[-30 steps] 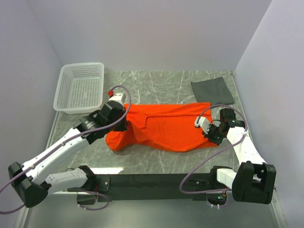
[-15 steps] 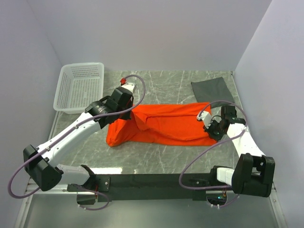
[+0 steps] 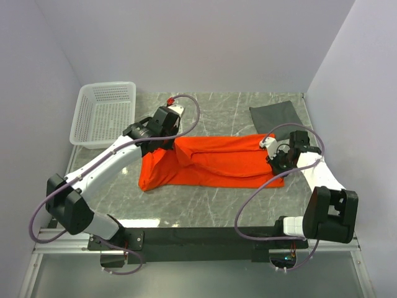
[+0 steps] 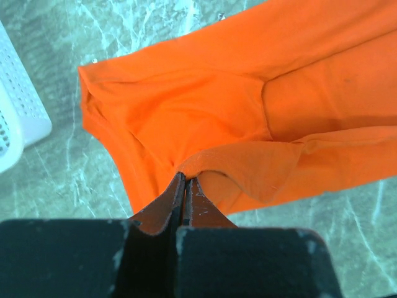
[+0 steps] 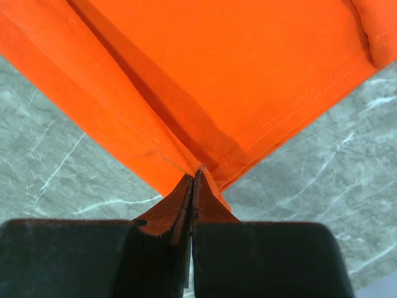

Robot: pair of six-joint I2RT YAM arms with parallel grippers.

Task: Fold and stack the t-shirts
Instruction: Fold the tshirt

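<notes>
The bright orange t-shirt lies across the middle of the table, its near half folded up and back. My left gripper is shut on a fold of the shirt's left part; the left wrist view shows the pinched orange edge at my fingertips. My right gripper is shut on the shirt's right hem corner, with closed fingertips. The dark grey t-shirt lies folded flat at the back right, untouched.
A white lattice basket stands at the back left; its corner shows in the left wrist view. Walls close the table on three sides. The black arm rail runs along the near edge.
Both grippers have carried the shirt's near edge away from me toward the back. The shirt is now narrower front to back, and the left arm has stretched further out.
</notes>
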